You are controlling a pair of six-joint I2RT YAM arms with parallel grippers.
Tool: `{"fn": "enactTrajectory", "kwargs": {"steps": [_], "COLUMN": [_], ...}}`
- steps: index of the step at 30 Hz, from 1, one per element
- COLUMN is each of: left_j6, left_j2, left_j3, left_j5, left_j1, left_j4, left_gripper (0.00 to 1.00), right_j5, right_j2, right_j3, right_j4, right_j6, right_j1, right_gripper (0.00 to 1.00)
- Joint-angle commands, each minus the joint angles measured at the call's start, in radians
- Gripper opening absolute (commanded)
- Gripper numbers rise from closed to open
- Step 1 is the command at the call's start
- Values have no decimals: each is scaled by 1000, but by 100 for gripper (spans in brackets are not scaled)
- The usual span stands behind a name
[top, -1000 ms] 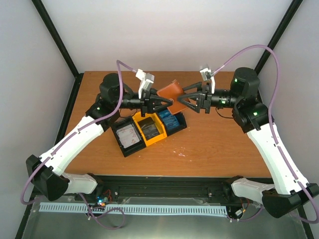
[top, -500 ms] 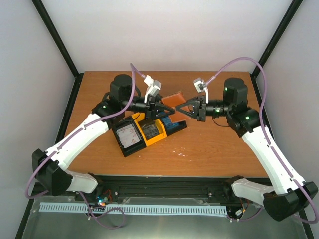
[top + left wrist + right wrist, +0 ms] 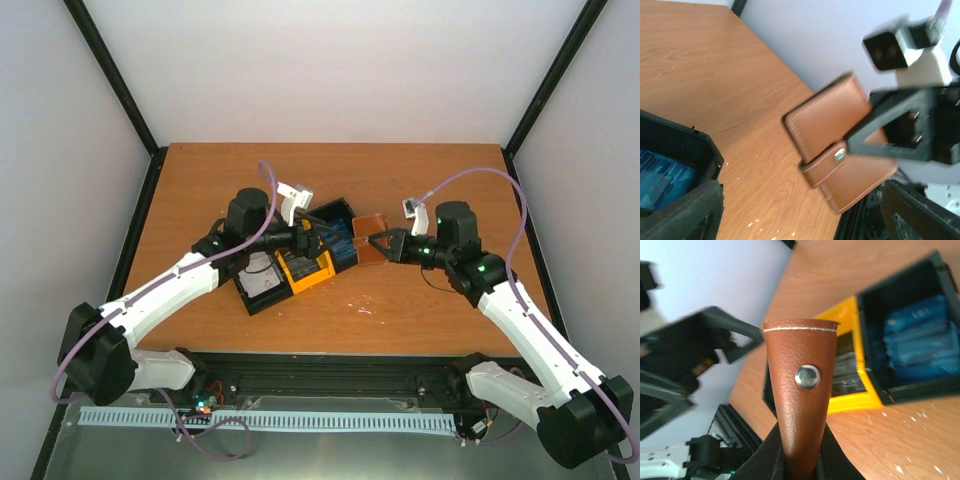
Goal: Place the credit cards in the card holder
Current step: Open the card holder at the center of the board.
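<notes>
My right gripper [image 3: 385, 246] is shut on one edge of the card holder [image 3: 371, 251], a brown wallet with its snap strap fastened, and holds it well above the table just right of the tray. In the right wrist view the card holder [image 3: 799, 375] stands pinched between my fingers [image 3: 771, 455]. My left gripper [image 3: 315, 240] is open over the tray, apart from the card holder [image 3: 837, 145]. Credit cards lie in the tray: a whitish one [image 3: 258, 276], dark ones [image 3: 297, 262] and blue ones [image 3: 341, 246], the blue also showing as cards [image 3: 662, 175] and cards [image 3: 917, 340].
The black-and-yellow three-compartment tray [image 3: 285, 290] lies at an angle in the middle of the wooden table [image 3: 430, 190]. Small white specks dot the wood in front of it. A black frame rail [image 3: 330, 362] runs along the near edge.
Both arms have come down from mid-air towards the table. My right gripper has shut on the card holder, and my left gripper has let it go and opened wide.
</notes>
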Motion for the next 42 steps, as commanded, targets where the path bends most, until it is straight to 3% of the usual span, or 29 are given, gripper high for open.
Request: {"fn": "enactTrajectory", "kwargs": {"steps": [1, 7, 12, 18, 25, 31, 42], "left_j6": [-104, -84, -90, -123, -142, -144, -159], "left_j2": [22, 145, 197, 243, 356, 434, 531], "left_j3": [10, 23, -30, -107, -99, -66, 25], "left_j5": [-132, -164, -151, -147, -156, -142, -95], "left_j1": [-57, -151, -165, -188, -228, -235, -251], "left_j4": [75, 78, 120, 173, 183, 181, 131], "left_gripper": [80, 58, 48, 46, 44, 43, 44], "right_j5": [161, 207, 231, 227, 227, 210, 154], "right_j2": [-16, -8, -12, 29, 35, 41, -25], "right_j3": [-57, -150, -270, -394, -436, -469, -526], "right_j4": [-1, -45, -42, 77, 131, 151, 274], "right_j6": [114, 150, 169, 190, 198, 193, 272], "right_j1": [23, 32, 33, 37, 42, 42, 42], "right_gripper": [3, 4, 9, 10, 23, 6, 3]}}
